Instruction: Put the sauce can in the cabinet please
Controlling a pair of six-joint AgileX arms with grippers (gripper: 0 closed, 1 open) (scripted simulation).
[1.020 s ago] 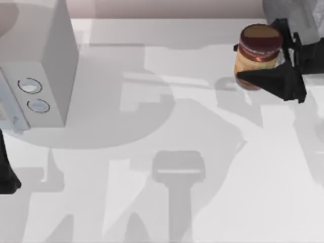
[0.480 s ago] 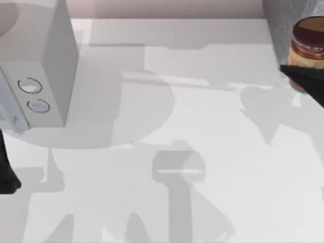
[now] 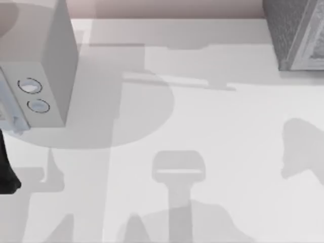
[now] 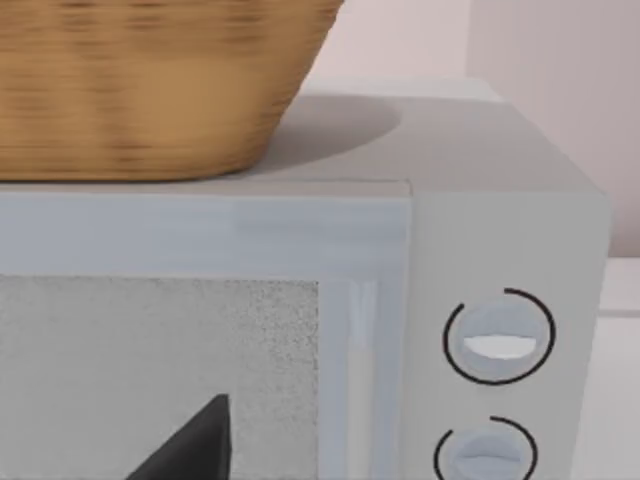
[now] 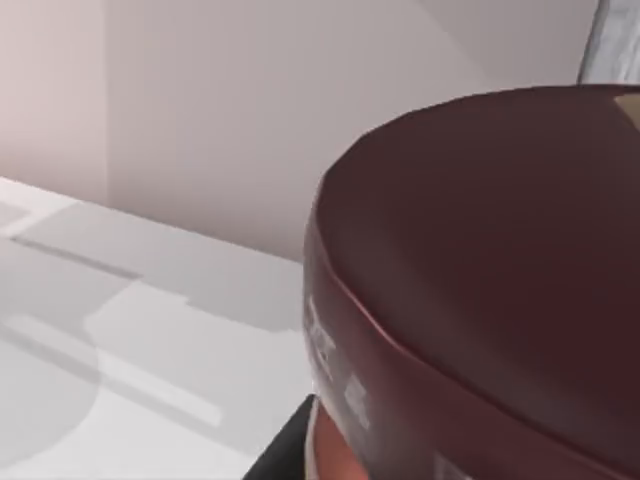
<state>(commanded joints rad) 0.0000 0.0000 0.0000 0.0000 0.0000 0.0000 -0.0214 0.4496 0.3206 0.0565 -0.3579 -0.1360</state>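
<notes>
Pinching the sauce can (image 5: 480,280) is what I judge the right jaws to be doing; the can's dark red top looms close under the right wrist camera with the worktop (image 5: 130,330) well below it, and a dark sliver of the right gripper (image 5: 286,458) lies against its side, though the far side of the grip is hidden from me. Out beyond that, the cabinet (image 3: 291,30), grey and speckled with its lighter panelled front, sits at the far right corner of the worktop in the top view; I cannot tell from these views how the can stands relative to its front.

My left arm (image 3: 6,172) is parked at the left edge, its left gripper (image 4: 195,445) showing as a dark wedge in front of the white box with two dials (image 3: 48,66), which carries a wicker basket (image 4: 150,90); whether those jaws are spread or pressed together I cannot tell.

The risks, as I read them: the can is wide and smooth, so a grip low on the label could let it tilt or slip during the carry; coming in blind, I might clip the cabinet's frame with the rim and knock the can loose; letting go before its base is seated would drop it.
</notes>
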